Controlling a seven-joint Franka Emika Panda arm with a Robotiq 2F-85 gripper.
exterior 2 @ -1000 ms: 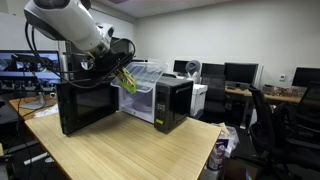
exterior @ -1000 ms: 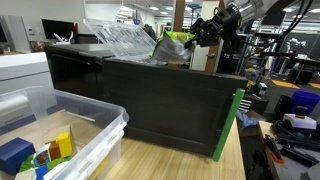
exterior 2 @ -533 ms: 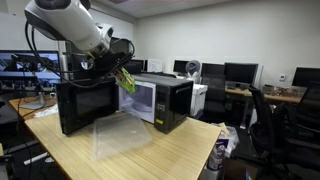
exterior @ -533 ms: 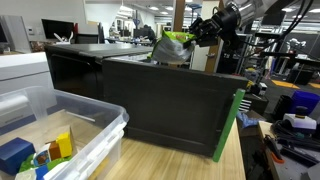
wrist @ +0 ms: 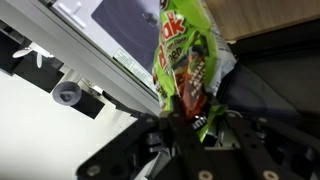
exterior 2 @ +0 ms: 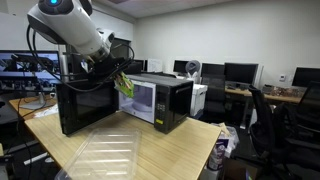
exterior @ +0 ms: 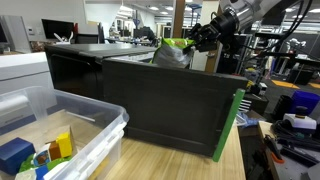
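My gripper (exterior: pixel 203 34) is shut on a green snack bag (exterior: pixel 176 46) with red print. It holds the bag in the air beside the top front of a black microwave (exterior 2: pixel 158 100), just over its open door (exterior 2: pixel 86 108). In an exterior view the door is the big black panel (exterior: pixel 170 100) in front, and the bag hangs behind its top edge. In the wrist view the bag (wrist: pixel 187 58) hangs from the fingers (wrist: pixel 190 125), with the microwave's window (wrist: pixel 125 25) beyond. The gripper also shows in an exterior view (exterior 2: pixel 118 71) with the bag (exterior 2: pixel 125 85) below it.
A clear plastic lid (exterior 2: pixel 105 155) lies flat on the wooden table (exterior 2: pixel 170 150) in front of the microwave. A clear bin (exterior: pixel 60 140) with coloured toys stands near the camera. Office chairs and desks with monitors (exterior 2: pixel 240 75) stand beyond.
The clear plastic lid that lay on top of the microwave has slid off and dropped onto the table. The gripper with the bag has shifted slightly lower.
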